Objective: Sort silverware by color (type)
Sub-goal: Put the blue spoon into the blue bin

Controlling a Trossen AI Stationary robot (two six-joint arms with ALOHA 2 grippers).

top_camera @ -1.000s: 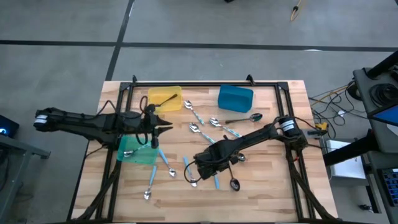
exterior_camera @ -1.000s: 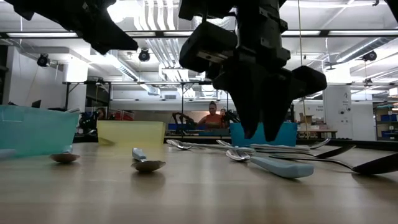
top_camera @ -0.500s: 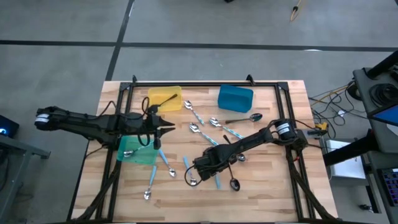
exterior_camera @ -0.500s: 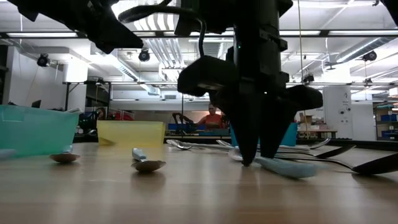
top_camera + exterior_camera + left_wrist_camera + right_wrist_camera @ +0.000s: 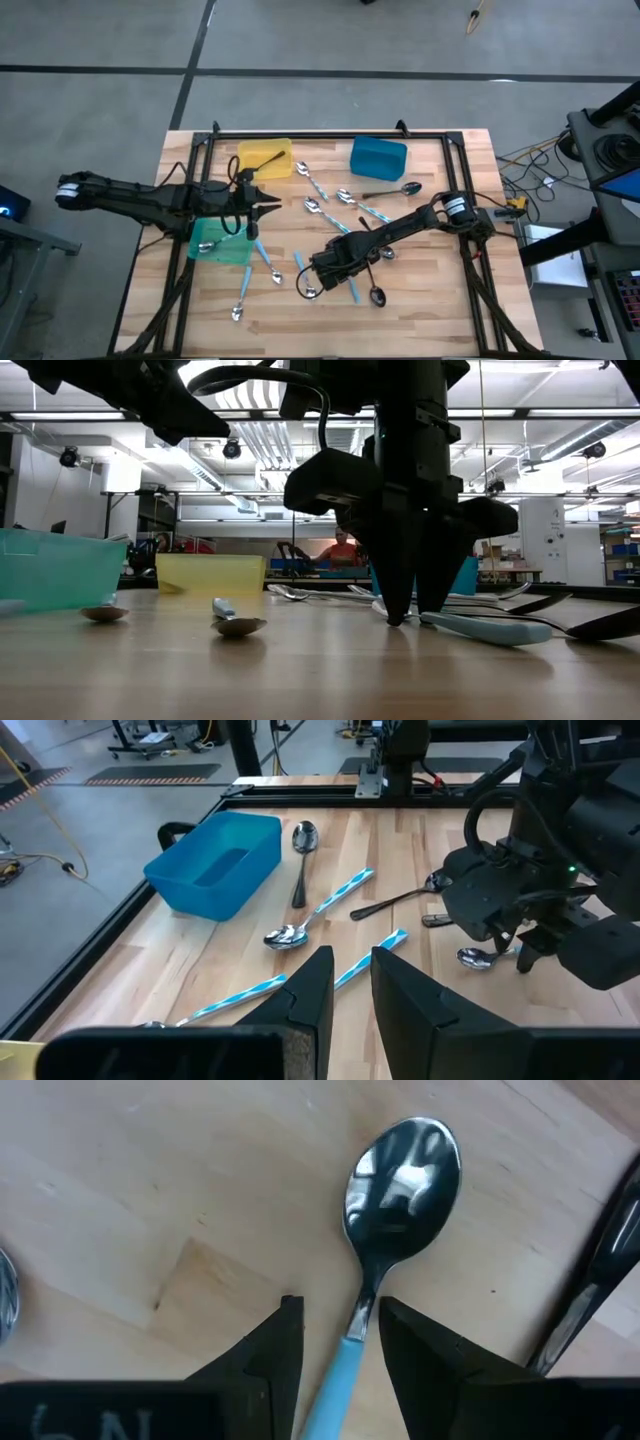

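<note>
Slim spoons lie scattered on the wooden table: light blue-handled ones [image 5: 318,184] [image 5: 268,258], a dark one [image 5: 392,189], silver ones [image 5: 308,290]. My right gripper [image 5: 326,270] is low over the table's near middle, open. Its fingers [image 5: 283,1342] stand on either side of the neck [image 5: 360,1315] of a blue-handled spoon [image 5: 400,1175] lying flat; its handle [image 5: 490,628] shows in the low view. My left gripper [image 5: 262,205] hovers open and empty at the far right corner of the green bin [image 5: 222,243]. My right gripper [image 5: 412,615] comes from above, pointing down, fingers across the spoon's neck where silver meets blue [image 5: 352,1332]. The fingertips reach table level. The neck lies nearer one finger [image 5: 400,1340], and I cannot tell whether that finger touches it.
A yellow bin [image 5: 265,158] with a dark utensil in it and a blue bin [image 5: 378,157] stand at the far edge. The green bin holds a silver spoon [image 5: 206,245]. A dark spoon [image 5: 377,295] lies close beside my right gripper. A black frame rims the table.
My right gripper has come down from just above the table until its fingertips stand at table level around the blue-handled spoon. In the low view that spoon's blue handle has shifted a little sideways. My left arm has kept still.
</note>
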